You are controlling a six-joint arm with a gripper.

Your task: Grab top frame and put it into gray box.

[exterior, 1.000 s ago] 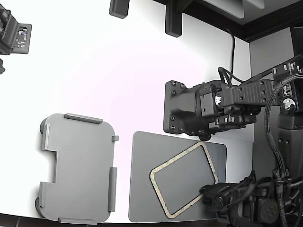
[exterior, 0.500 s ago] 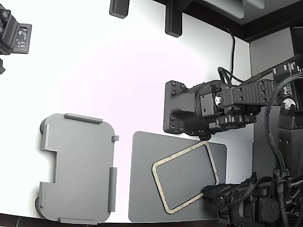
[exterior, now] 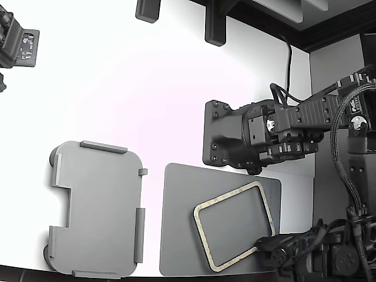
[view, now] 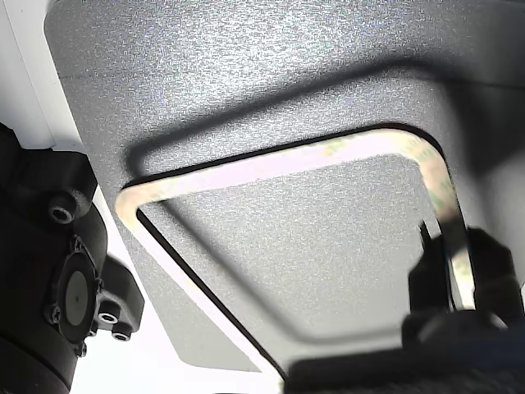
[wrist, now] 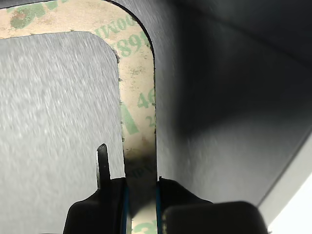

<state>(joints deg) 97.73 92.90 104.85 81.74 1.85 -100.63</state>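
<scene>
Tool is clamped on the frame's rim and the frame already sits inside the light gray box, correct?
Not quite. The tool is clamped on the frame, but the frame is over the dark mat, not in the light gray box, which lies apart toward the exterior view's left, as that view shows.

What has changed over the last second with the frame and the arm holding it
The gripper, shut on one side of the top frame, has carried it toward the exterior view's right and lower edge above the dark mat, turning it slightly. The grip held throughout. The gray box, the mat and the second arm stayed put.
</scene>
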